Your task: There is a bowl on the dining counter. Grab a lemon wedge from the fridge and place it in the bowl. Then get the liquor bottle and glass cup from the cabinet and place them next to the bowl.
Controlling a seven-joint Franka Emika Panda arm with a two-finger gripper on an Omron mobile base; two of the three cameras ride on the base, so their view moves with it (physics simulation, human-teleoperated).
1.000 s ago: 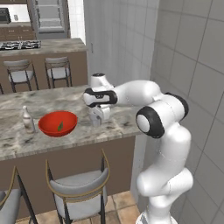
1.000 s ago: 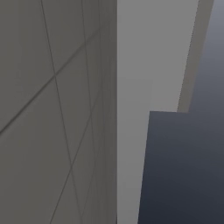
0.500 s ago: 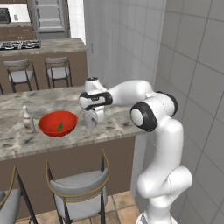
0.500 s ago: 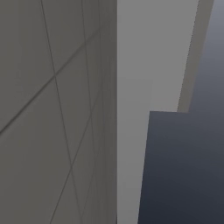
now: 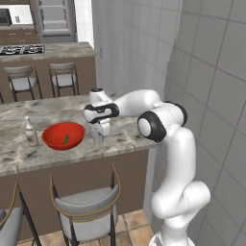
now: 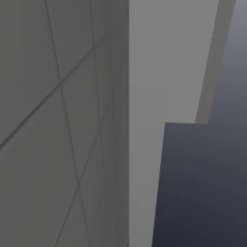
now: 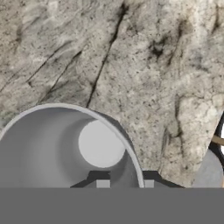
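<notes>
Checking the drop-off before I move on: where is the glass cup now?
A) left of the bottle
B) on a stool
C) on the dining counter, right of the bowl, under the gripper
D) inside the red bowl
C: the glass cup stands on the dining counter just right of the bowl, with the gripper at it; the bottle is on the bowl's far side.

Flat, even rendered light; soft shadows under the dining counter [image 5: 29, 156]; slight blur; no glare

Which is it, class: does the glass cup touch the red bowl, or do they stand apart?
Apart. In the left base view, a strip of the dining counter shows between the glass cup and the bowl.
</notes>
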